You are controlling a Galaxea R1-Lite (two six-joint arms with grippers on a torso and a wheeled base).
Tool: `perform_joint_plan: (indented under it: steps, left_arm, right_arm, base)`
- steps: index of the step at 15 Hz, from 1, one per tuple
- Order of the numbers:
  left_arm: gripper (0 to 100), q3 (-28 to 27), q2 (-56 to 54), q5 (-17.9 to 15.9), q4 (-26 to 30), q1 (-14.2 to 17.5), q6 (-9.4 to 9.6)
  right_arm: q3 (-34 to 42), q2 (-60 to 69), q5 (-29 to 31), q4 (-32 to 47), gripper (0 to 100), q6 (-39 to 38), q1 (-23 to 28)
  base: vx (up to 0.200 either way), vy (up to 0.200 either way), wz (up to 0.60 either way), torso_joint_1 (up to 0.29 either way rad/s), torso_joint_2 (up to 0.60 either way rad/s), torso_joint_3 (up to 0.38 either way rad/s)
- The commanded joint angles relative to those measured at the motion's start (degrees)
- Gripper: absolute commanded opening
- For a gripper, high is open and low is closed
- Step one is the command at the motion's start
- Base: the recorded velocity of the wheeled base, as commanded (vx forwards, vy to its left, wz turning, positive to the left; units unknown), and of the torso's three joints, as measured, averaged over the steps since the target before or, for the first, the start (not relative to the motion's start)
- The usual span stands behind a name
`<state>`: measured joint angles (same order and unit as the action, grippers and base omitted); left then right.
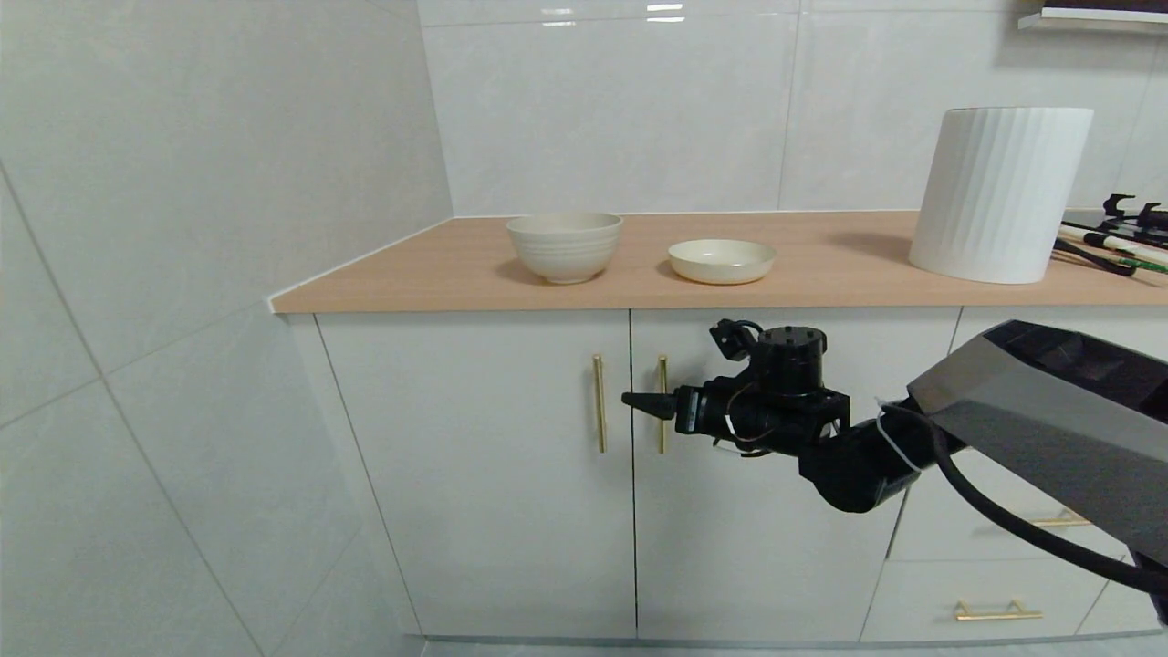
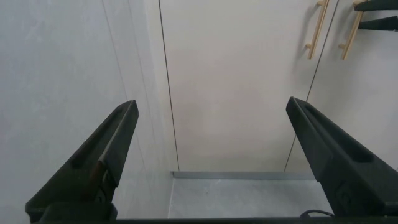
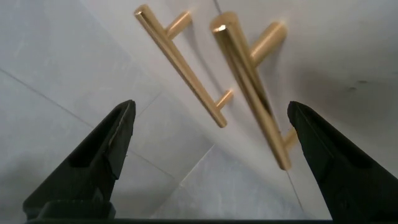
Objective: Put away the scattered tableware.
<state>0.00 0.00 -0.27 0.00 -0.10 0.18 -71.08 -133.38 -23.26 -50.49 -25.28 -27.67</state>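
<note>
1. Two pieces, bowl [image 1: 565, 245] and plate [image 1: 722, 260], sit on the countertop [image 1: 821, 274], nothing stowed.
2. My right gripper [image 1: 641, 401], spread wide and empty, faces the closed cabinet's door handle [image 3: 252, 93].
3. My left gripper [image 2: 211, 104] gapes empty too.

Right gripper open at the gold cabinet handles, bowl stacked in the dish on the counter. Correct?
Not stacked: the head view shows the bowl and the dish standing apart, side by side on the counter. The rest holds: the right gripper is open at the gold cabinet handles.
</note>
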Motion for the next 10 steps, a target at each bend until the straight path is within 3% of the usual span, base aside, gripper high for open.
perform_joint_plan:
  steps: [1,7,10]
  left_arm:
    - [100,0.0,0.0,0.0,0.0,0.0,-0.01]
    - [100,0.0,0.0,0.0,0.0,0.0,-0.01]
    - [100,0.0,0.0,0.0,0.0,0.0,-0.01]
  right_arm:
    - [0.0,-1.3,0.0,-0.7,100,0.0,-0.1]
    - [-0.4,-3.0,-0.1,-3.6,100,-0.2,-1.2]
    - [-0.1,-3.6,-0.5,-7.3,100,-4.9,-2.4]
  base:
    - [0.000,0.000,0.00,0.000,0.00,0.000]
    - [0.000,0.000,0.00,0.000,0.00,0.000]
    - [0.000,0.000,0.00,0.000,0.00,0.000]
